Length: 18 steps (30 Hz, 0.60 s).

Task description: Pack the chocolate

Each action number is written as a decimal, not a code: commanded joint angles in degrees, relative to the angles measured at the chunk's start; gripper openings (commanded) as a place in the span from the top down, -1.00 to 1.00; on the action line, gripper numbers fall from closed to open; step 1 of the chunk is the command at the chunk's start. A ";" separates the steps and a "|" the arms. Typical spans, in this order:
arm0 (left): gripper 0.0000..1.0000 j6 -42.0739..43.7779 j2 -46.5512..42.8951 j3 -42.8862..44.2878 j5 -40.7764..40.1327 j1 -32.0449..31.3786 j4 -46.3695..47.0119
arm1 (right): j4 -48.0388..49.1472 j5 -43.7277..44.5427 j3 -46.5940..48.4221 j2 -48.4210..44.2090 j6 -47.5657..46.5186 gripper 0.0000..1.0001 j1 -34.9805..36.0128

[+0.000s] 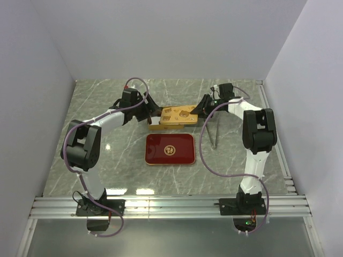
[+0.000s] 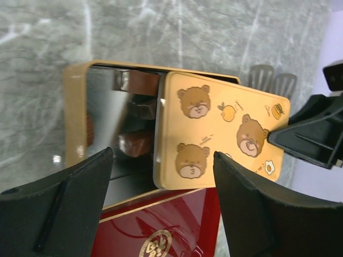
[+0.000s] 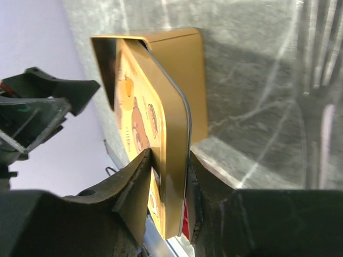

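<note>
A gold box sits behind the red tray. Its bear-printed lid lies skewed over the right part, leaving the left part uncovered. Dark brown chocolate pieces show inside, one more at the left wall. My right gripper pinches the lid's right edge, one finger on top, one underneath. My left gripper hangs open above the box's near wall and the tray, holding nothing. In the top view the left gripper is at the box's left end and the right gripper at the lid's right end.
Long metal tongs lie on the marble table right of the box, their flat tips just beyond the lid. The red tray lies close against the box's near side. White walls enclose the table on three sides.
</note>
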 commanded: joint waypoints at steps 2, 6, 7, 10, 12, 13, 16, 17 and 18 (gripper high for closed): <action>-0.63 1.96 -1.37 1.80 -4.94 -0.26 -1.22 | -6.54 8.08 3.67 2.92 -7.47 0.26 1.58; -0.63 1.78 -2.86 0.22 -7.05 -0.26 -0.34 | -7.07 9.84 4.81 3.54 -7.56 0.24 2.81; -0.63 2.04 -2.87 0.13 -7.49 -0.26 -0.52 | -7.42 10.28 5.16 3.63 -7.47 0.23 3.16; -0.64 2.31 -2.25 0.39 -8.81 -0.26 -2.18 | -8.74 11.78 6.57 4.59 -7.65 0.18 3.78; -0.64 2.22 -1.90 0.48 -9.08 -0.35 -2.54 | -9.01 12.30 7.19 5.12 -7.56 0.16 4.39; -0.65 2.05 -1.29 0.48 -9.08 -0.26 -3.15 | -9.01 12.74 7.36 5.30 -7.47 0.14 4.57; -0.66 1.52 0.03 1.27 -9.34 -0.35 -4.12 | -9.62 13.71 8.07 5.82 -7.30 0.07 5.19; -0.66 1.52 0.30 1.53 -9.17 -0.35 -4.21 | -10.06 13.98 8.33 6.17 -7.38 0.06 5.27; -0.66 1.43 0.56 1.71 -8.91 -0.35 -4.21 | -10.24 14.15 8.68 6.35 -7.38 0.05 5.54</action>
